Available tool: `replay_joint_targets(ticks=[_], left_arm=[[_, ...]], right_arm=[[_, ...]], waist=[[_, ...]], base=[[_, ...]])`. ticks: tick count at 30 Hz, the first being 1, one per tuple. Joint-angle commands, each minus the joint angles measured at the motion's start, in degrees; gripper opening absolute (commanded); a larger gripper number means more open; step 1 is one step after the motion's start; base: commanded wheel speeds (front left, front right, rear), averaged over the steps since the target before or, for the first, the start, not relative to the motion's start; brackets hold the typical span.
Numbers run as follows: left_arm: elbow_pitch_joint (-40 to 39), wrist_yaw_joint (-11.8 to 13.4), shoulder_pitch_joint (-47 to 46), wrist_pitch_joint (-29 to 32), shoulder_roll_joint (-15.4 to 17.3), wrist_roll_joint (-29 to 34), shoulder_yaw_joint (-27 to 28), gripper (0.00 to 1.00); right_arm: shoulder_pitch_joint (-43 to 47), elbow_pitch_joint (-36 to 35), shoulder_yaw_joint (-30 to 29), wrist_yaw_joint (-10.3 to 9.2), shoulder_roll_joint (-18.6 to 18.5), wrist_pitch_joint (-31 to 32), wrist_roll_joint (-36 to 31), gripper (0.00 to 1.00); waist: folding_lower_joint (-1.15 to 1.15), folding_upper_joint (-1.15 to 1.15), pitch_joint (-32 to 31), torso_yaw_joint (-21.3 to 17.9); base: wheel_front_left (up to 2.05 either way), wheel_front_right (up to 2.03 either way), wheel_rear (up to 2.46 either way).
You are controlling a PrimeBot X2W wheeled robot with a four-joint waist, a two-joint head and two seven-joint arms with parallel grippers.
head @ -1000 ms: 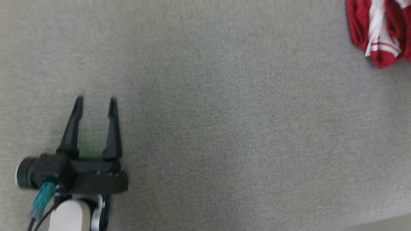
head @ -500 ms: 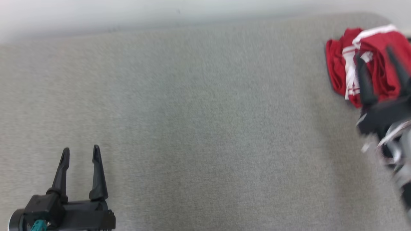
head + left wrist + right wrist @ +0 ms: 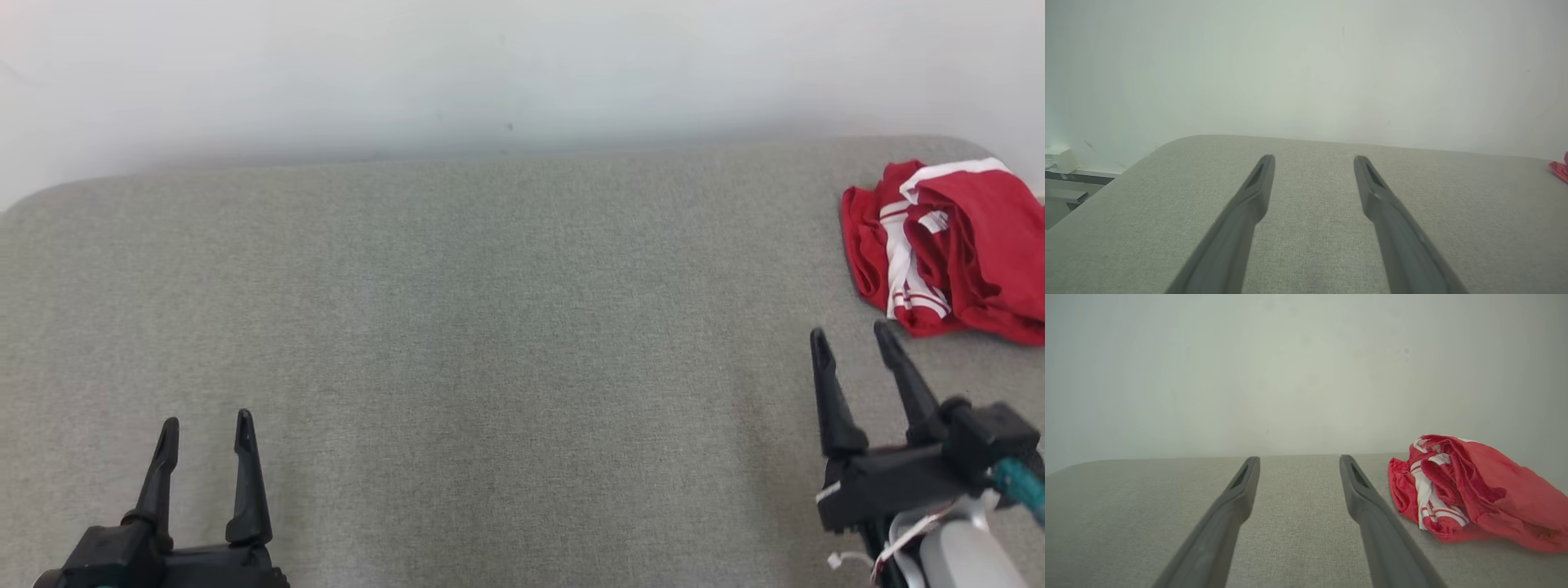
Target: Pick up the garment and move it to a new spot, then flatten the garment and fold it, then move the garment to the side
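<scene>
garment [image 3: 947, 249]: one, crumpled on worktop [image 3: 506, 327], just beyond right claw [image 3: 849, 336], not touching | left claw [image 3: 206, 425]: well apart | claws: two, both open

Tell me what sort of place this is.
Probably a plain indoor test setup: a grey fabric-covered table stands before a bare white wall, with one crumpled red-and-white garment lying near the table's right end.

Grey fabric-covered counter [image 3: 490, 343] with rounded far corners, its far edge running along a plain pale wall [image 3: 506, 65]. Past the counter's far left corner, a small white box [image 3: 1060, 160] atop a dark ledge [image 3: 1086, 176].
</scene>
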Motion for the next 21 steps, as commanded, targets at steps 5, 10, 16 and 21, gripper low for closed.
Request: replay_joint_targets(ticks=[5, 10, 16, 21], left_arm=[[0.87, -0.27, 1.25, 0.03, -0.13, -0.59, 0.14, 1.00], [1.91, -1.01, 1.63, 0.03, -0.17, -0.58, -0.41, 1.00], [2.69, -1.55, 1.85, 0.03, -0.22, -0.82, -0.72, 1.00], [3.51, -2.23, 2.05, 0.03, -0.02, -0.66, -1.41, 1.00]], right_arm=[[6.82, -3.64, -1.90, -0.17, 3.74, 0.05, -1.01, 1.00], [11.59, -5.46, -2.59, -0.17, 6.01, 0.31, -2.47, 1.00], [13.33, -5.58, -2.93, -0.17, 6.99, 0.17, -3.08, 1.00], [13.82, -5.66, -3.18, -0.17, 7.29, -0.07, -3.61, 1.00]], waist=[[0.01, 0.00, -2.29, 1.27], [0.01, 0.00, -3.17, 1.59], [0.01, 0.00, -3.45, 1.49], [0.01, 0.00, -3.51, 1.31]], base=[[0.00, 0.00, 0.00], [0.00, 0.00, 0.00], [0.00, 0.00, 0.00], [0.00, 0.00, 0.00]])
